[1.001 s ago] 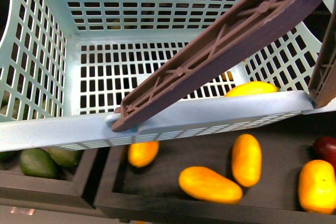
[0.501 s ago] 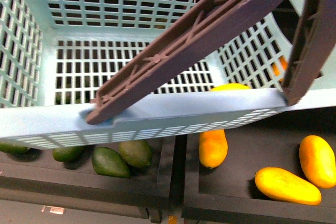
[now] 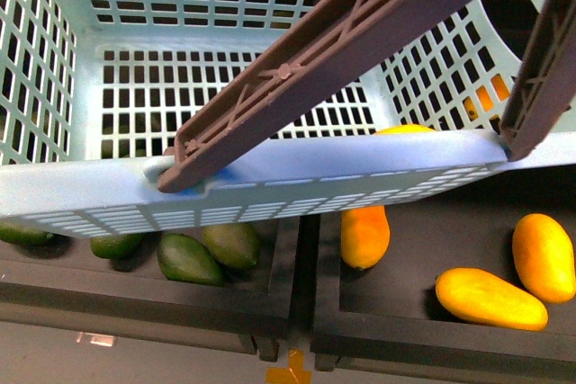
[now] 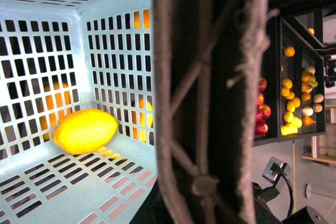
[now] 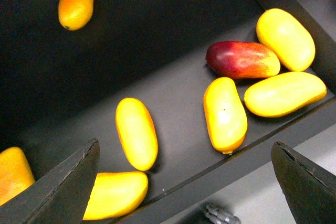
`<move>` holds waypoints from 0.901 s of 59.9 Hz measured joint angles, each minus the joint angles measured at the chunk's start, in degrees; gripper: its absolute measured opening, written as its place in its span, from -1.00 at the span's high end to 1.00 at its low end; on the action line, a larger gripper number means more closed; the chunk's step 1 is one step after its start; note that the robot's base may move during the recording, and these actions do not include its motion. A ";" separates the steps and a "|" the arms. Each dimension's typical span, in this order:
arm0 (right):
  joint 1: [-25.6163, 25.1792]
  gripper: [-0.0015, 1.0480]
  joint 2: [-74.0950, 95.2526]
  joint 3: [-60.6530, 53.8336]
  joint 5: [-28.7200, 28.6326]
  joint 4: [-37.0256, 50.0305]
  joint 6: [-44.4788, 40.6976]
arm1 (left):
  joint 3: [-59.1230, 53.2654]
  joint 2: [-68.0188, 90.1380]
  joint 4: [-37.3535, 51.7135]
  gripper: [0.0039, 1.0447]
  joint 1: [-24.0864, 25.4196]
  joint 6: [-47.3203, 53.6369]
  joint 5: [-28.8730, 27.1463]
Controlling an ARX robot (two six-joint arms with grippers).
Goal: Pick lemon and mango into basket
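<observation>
Right gripper [image 5: 184, 148] jaws spread wide, mangoes [image 5: 136, 132] lying between them. Lemon [image 4: 85, 130] in basket [image 4: 31, 14]; left gripper's jaws, behind the handle [image 4: 210, 98], cannot be told.

The pale blue plastic lattice basket [image 3: 270, 188] is one even tint, its walls and floor broken by a regular grid of rectangular slots. Its dull brown plastic handle [image 3: 342, 47] carries a criss-cross pattern of moulded ribs. Inside the basket, the plump oval lemon [image 4: 85, 130] is a bright, unmarked yellow. By the front edge of the matt black shelf tray [image 3: 409, 348], the elongated smooth-skinned mango [image 3: 490, 299] is plain orange-yellow. A second mango [image 3: 364, 238] by the tray's left edge is a deeper orange. The oval fruits [image 3: 189, 260] in the neighbouring tray are dark green. In the right wrist view, one red-blushed mango [image 5: 242, 59] fades to orange-yellow at one end, and the mangoes around it are plain yellow.
</observation>
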 joint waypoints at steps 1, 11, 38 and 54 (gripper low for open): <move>-0.07 -0.83 1.20 0.09 -0.33 0.90 -0.52 | 0.00 0.00 -0.02 0.92 0.04 0.00 -0.09; -0.57 -0.83 19.04 3.08 -4.76 11.89 -6.14 | 0.00 0.00 0.00 0.92 0.02 0.39 0.07; 0.66 -0.83 48.81 14.99 -4.72 18.38 -15.37 | 0.00 0.00 0.00 0.92 -0.04 0.15 0.46; 5.03 -0.83 55.15 21.18 -4.50 15.85 -15.02 | 0.00 0.00 0.00 0.92 -0.04 0.28 0.39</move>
